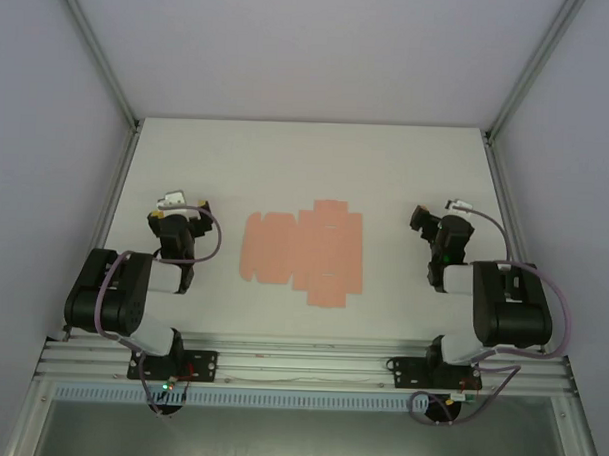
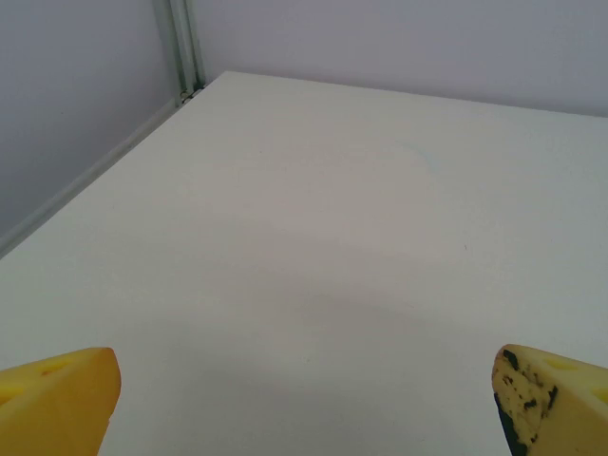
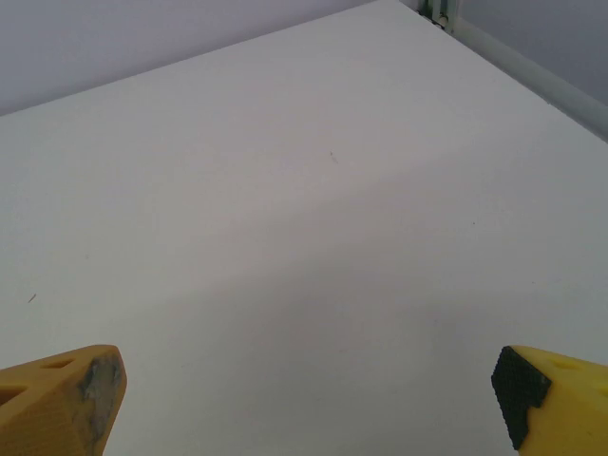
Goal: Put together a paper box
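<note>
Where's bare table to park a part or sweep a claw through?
Widest free patch: table between the flat paper box sheet and the back wall. Bare lanes also lie between the sheet and the open left claw and right claw. Narrower strip between sheet and near rail. Crowded: the centre, where the sheet lies.

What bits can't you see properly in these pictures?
Paper box: too small in the top view to read its creases.
Left gripper: left wrist view, bottom edge cuts off most of its jaws.
Right gripper: right wrist view, bottom edge cuts off its jaws too.
</note>
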Motion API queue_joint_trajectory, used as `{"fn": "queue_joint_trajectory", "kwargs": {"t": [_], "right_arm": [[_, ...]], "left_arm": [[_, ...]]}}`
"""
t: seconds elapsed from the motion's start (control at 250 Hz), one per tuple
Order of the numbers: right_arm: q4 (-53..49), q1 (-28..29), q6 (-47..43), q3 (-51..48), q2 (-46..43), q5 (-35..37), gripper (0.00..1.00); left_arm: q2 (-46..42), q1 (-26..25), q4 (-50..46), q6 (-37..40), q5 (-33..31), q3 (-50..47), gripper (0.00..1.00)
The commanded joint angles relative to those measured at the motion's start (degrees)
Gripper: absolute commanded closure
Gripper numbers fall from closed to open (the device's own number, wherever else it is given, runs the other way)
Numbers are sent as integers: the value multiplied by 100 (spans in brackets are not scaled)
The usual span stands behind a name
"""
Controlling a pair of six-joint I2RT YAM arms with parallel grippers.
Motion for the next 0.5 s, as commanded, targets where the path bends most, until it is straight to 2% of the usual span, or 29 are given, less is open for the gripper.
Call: {"fn": "queue_joint_trajectory", "kwargs": {"t": [0.0, 0.428, 0.496], "right_arm": [[-22, -2, 45, 81, -61, 25, 0], [-21, -3, 44, 76, -59, 18, 0], [-22, -2, 52, 75, -61, 19, 0]], "left_arm": [[-45, 26, -31, 60, 78, 86, 0], [-52, 23, -54, 56, 72, 95, 0], [-36, 21, -122, 134, 275, 138, 0]]}}
